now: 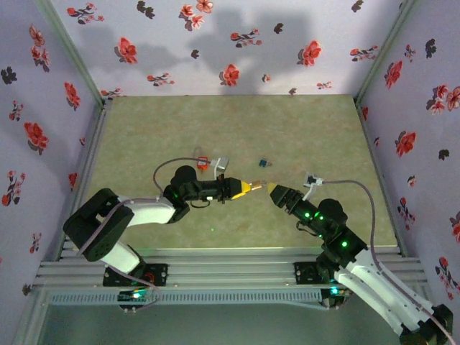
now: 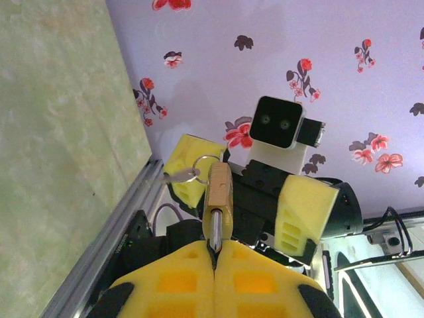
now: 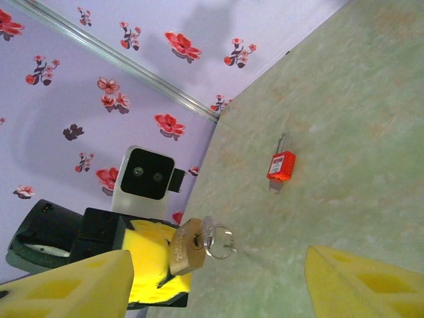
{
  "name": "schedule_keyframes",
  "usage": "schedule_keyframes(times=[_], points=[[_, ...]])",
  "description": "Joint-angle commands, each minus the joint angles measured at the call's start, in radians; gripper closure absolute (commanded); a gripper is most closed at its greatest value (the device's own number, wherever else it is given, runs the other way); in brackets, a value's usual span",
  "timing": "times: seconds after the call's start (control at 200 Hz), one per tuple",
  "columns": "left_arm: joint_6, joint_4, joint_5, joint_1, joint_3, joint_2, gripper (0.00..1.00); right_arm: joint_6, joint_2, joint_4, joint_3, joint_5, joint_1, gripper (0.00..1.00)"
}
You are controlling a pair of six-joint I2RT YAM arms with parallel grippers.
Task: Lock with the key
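Padlock (image 2: 218, 192) clamped by left gripper (image 2: 214, 255); inserted key (image 2: 180, 175) probably to be pinched and turned by open right gripper (image 3: 218, 262).

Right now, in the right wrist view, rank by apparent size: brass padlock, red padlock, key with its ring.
1. brass padlock
2. red padlock and key with its ring: these look about alike, and the red one lies farther from the camera, so I leave them unranked.

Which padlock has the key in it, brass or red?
The brass padlock clamped in the left gripper, with the key at its far end; the red padlock lies on the table.
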Motion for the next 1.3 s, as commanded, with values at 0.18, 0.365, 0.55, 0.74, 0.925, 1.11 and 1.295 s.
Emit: schedule_keyframes(times=[0.18,0.365,0.55,0.74,0.925,1.11,1.295], points=[[-0.024,0.073,-0.007,0.007,-0.009,0.014,1.0,0.01,0.093,0.153,0.023,-0.029,-0.005,0.44],[-0.024,0.072,-0.009,0.007,-0.008,0.019,1.0,0.005,0.147,0.21,0.028,-0.03,-0.006,0.52],[-0.032,0.082,-0.008,0.007,-0.01,0.028,1.0,-0.001,0.175,0.23,0.032,-0.025,-0.005,0.56],[-0.032,0.086,-0.007,0.006,-0.014,0.028,1.0,0.004,0.18,0.251,0.025,-0.017,-0.005,0.61],[-0.038,0.098,-0.007,0.006,-0.015,0.031,1.0,0.004,0.2,0.269,0.024,-0.018,-0.005,0.63],[-0.038,0.101,-0.007,0.005,-0.019,0.029,1.0,0.008,0.24,0.297,0.029,-0.027,-0.005,0.63],[-0.038,0.1,-0.007,0.005,-0.016,0.031,1.0,0.015,0.258,0.32,0.026,-0.035,-0.005,0.63]])
